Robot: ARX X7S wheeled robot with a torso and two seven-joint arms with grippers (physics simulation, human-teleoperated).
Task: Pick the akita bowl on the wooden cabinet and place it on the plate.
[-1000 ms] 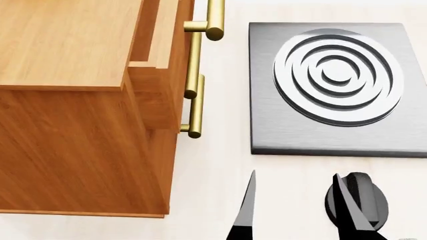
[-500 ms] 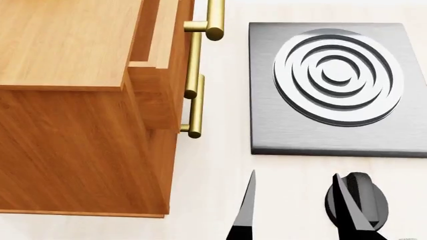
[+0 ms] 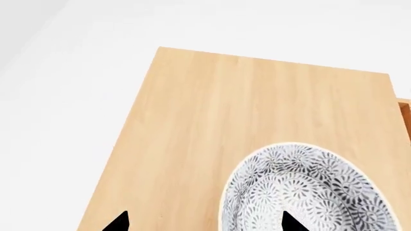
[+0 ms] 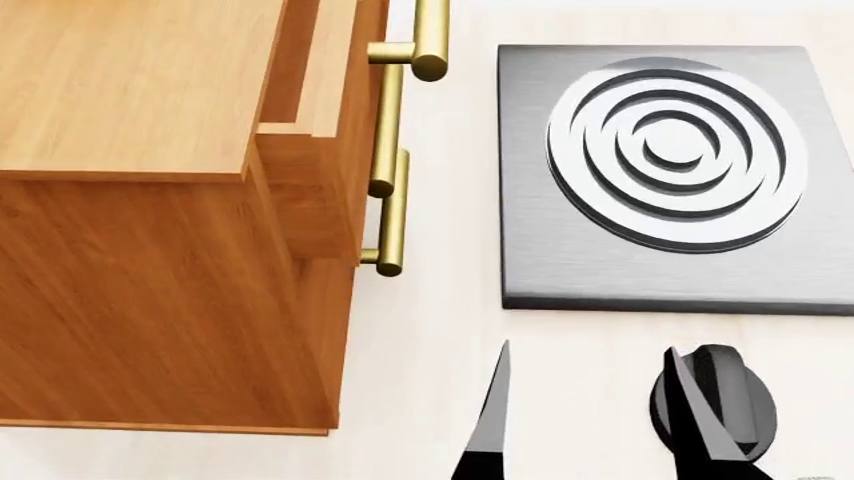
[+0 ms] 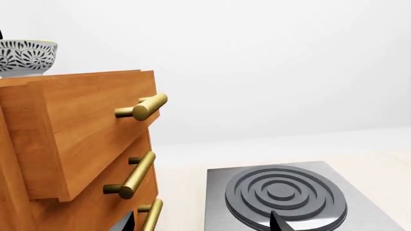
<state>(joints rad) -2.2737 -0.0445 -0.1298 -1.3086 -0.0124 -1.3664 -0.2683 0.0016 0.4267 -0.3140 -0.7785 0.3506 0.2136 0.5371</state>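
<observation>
Just one akita bowl [image 3: 308,192] — atop the wooden cabinet [image 3: 257,120] — three brass handles [image 5: 138,174].

Plain white walls, a pale counter [image 4: 427,400] (evenly lit) under a grey stove [image 4: 667,180].

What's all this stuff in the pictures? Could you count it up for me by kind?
Patterned bowl: 1
Wooden cabinet: 1
Brass bar handles: 3
Grey stove with rings: 1
Total: 6
</observation>
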